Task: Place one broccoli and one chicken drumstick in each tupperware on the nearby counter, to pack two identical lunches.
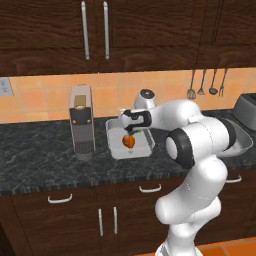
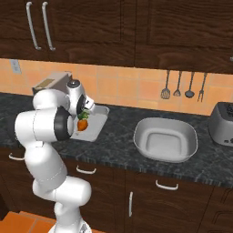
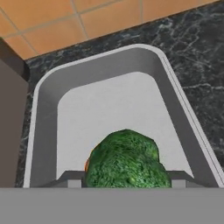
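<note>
My gripper (image 1: 131,131) (image 2: 83,113) (image 3: 126,181) hangs over the squarish tupperware (image 1: 114,150) (image 2: 101,119) (image 3: 43,131) and is shut on a bumpy green broccoli (image 3: 127,159) (image 1: 131,132) (image 2: 83,115). Right under the floret is an orange chicken drumstick (image 1: 128,141) (image 2: 82,125); in the hand view only a sliver of it (image 3: 87,165) peeks out at the broccoli's left. I cannot tell whether the drumstick touches the floret. The wider tupperware (image 2: 166,139) (image 1: 245,142) stands empty to the right on the dark counter (image 1: 40,155) (image 2: 118,141).
A tall grey coffee machine (image 1: 81,122) stands just left of the squarish tub. A silver toaster (image 2: 223,123) (image 1: 247,110) sits at the far right. Utensils (image 2: 182,86) (image 1: 205,82) hang on the orange tiled wall. Dark wall cabinets hang above.
</note>
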